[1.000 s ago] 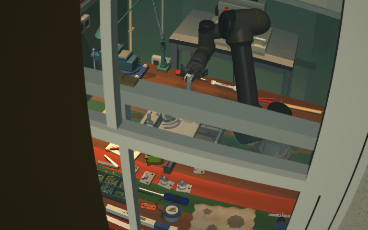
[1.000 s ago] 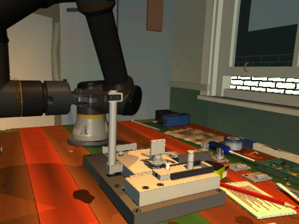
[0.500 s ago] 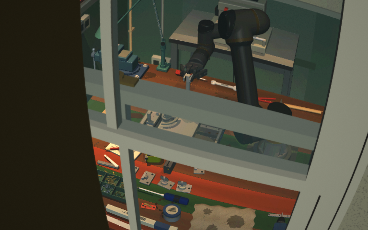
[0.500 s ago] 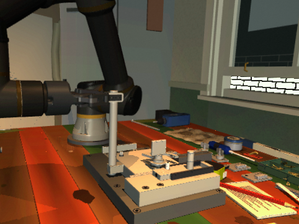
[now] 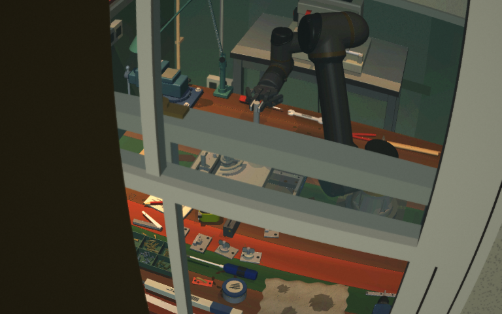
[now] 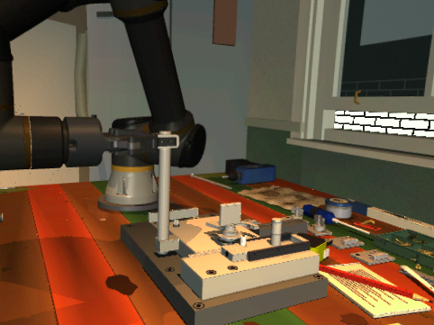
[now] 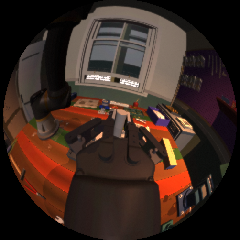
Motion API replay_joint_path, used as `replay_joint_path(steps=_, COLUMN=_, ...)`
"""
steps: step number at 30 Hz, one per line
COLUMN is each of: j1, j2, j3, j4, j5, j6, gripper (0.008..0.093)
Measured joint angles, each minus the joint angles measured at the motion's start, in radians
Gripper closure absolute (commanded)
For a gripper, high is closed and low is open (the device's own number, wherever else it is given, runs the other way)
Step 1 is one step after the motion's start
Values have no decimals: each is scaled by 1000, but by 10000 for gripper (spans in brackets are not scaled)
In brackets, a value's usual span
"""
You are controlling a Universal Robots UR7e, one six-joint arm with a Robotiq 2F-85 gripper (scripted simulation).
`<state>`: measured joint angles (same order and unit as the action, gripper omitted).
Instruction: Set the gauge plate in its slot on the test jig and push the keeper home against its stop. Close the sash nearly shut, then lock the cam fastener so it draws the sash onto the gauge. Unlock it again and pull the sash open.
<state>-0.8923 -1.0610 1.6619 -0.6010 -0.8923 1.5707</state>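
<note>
A tall grey post, the sash handle (image 6: 164, 189), stands upright at the left rear of the test jig (image 6: 225, 256), and my gripper (image 6: 165, 142) reaches in level from the left and is closed on its top end. The wrist camera shows the post's top (image 7: 120, 124) between my fingers (image 7: 119, 130). On the jig's pale top, a small square plate (image 6: 230, 213) stands upright near the cam fastener (image 6: 228, 234). A short grey peg (image 6: 275, 232) stands beside a dark bar (image 6: 277, 250) at the jig's right. From the side camera the handle (image 5: 256, 111) shows above a window rail.
A window frame (image 5: 281, 177) crosses the side camera's view and hides most of the jig. My arm's base (image 6: 130, 189) stands behind the jig. A notepad with a red pencil (image 6: 373, 288), a screwdriver (image 6: 333, 216), a tape roll (image 6: 338, 207) and a parts tray (image 6: 405, 243) lie to the right.
</note>
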Motion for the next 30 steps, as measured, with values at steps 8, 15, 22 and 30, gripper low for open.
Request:
replay_joint_path(steps=8, j1=0, j2=0, j3=0, j4=0, j5=0, j6=0, gripper=934)
replay_joint_path(steps=15, j1=0, j2=0, j3=0, j4=0, j5=0, j6=0, gripper=849)
replay_joint_path(steps=22, j1=0, j2=0, j3=1, j4=0, j5=0, j6=0, gripper=709)
replay_joint_path(steps=30, j1=0, j2=0, j3=1, j4=0, j5=0, j6=0, gripper=549)
